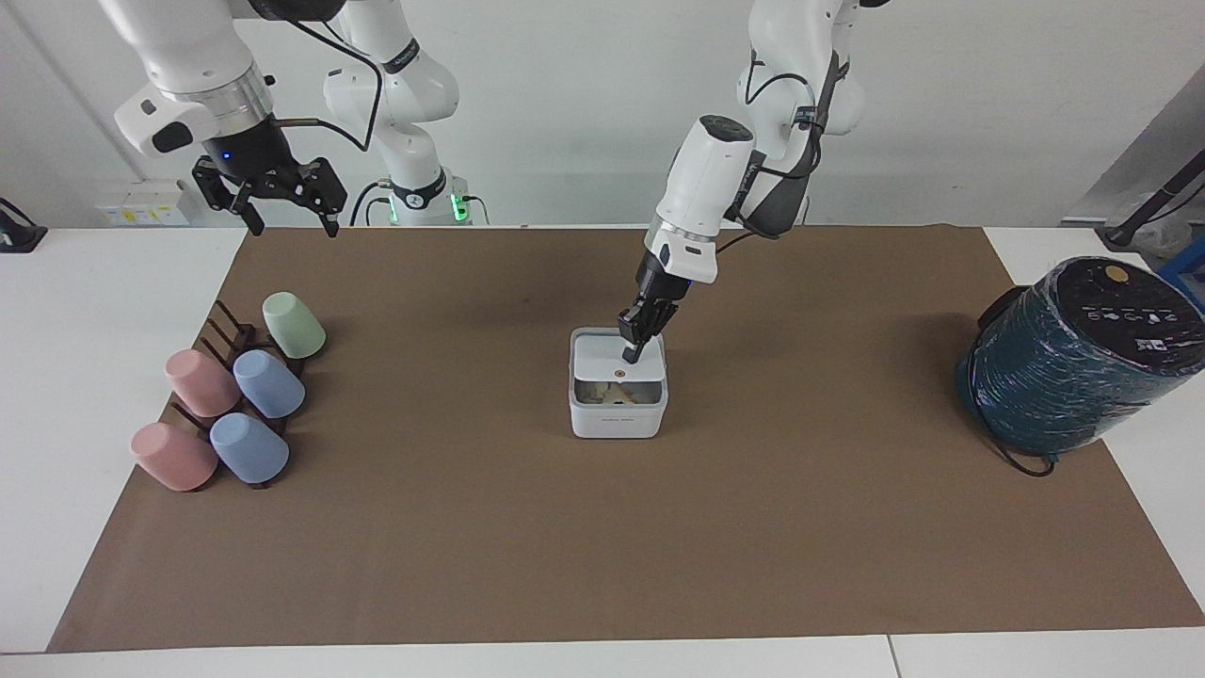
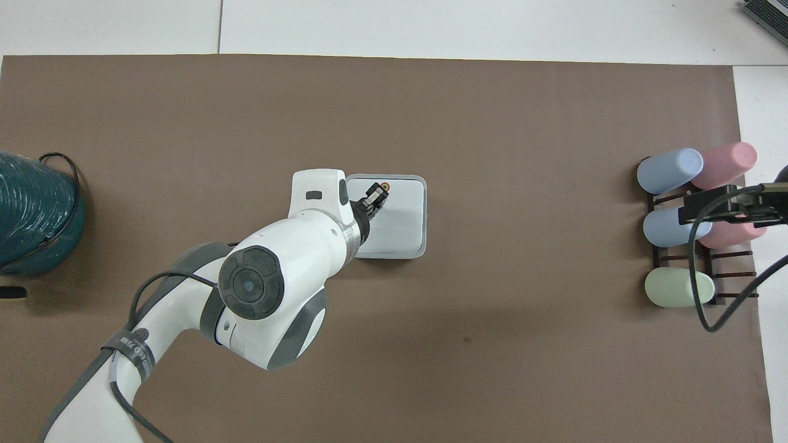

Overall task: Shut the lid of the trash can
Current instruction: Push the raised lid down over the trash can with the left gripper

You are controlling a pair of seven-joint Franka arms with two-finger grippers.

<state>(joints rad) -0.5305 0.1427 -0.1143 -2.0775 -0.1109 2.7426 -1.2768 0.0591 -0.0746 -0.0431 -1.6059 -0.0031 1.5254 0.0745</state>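
From across the table, the left gripper (image 1: 632,353) presses its fingertips, drawn together, onto the lid (image 1: 617,361), which slopes over the trash can (image 1: 618,410) mid-mat, a gap showing at its front. The right gripper (image 1: 287,212), fingers apart, waits over the mat corner above the cup rack (image 1: 231,400).

From overhead, the lid (image 2: 400,218) covers the trash can; the left gripper (image 2: 377,195) sits by its orange dot. A teal cylinder (image 2: 34,215) stands well apart.
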